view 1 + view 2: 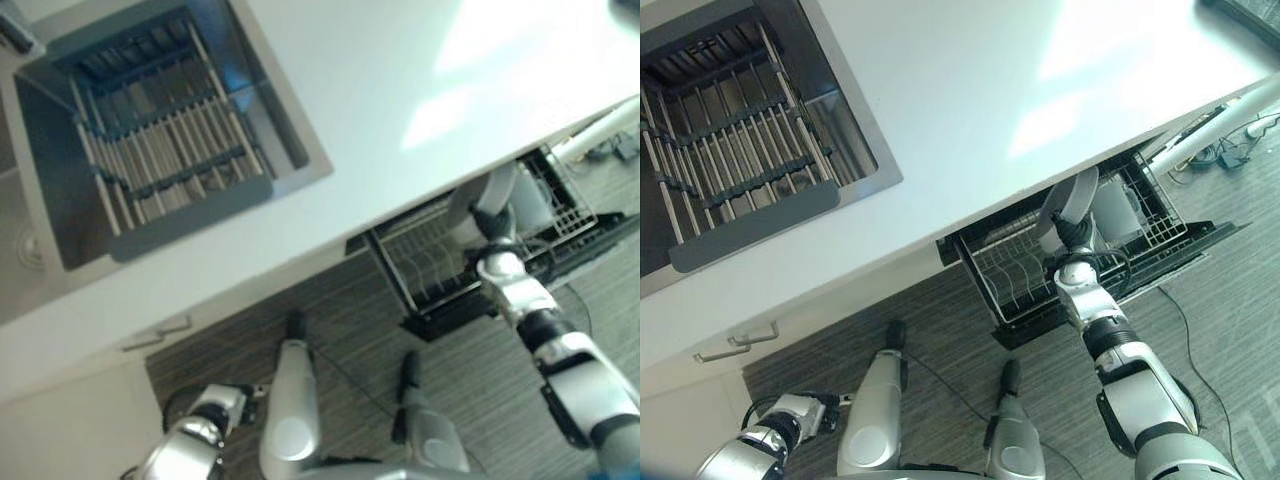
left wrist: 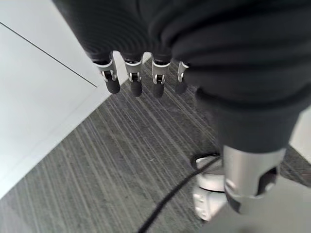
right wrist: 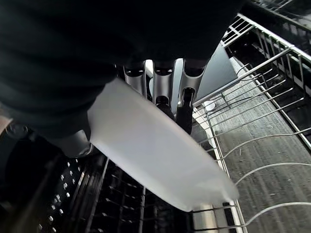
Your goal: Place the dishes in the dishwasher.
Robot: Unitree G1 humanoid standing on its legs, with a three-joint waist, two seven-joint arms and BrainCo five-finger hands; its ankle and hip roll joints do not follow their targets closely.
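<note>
Reaching under the white counter (image 1: 970,90), the right hand (image 1: 1072,232) holds a white plate (image 3: 155,145) over the pulled-out dishwasher rack (image 1: 1020,270). Right wrist view: fingers (image 3: 184,104) curled behind the plate, thumb in front, plate pinched on edge, its lower rim at the rack's wire tines. Head views show what the wrist view cannot: the plate stands tilted above the rack's middle, a second pale dish just beside it in the rack. Left hand (image 2: 141,80) hangs low at the robot's side; its wrist view shows fingers relaxed, nearly straight, holding nothing, above grey striped floor (image 2: 107,165). Head views also show the sink (image 1: 290,130) in the counter with a drying rack (image 1: 160,140) inside.
</note>
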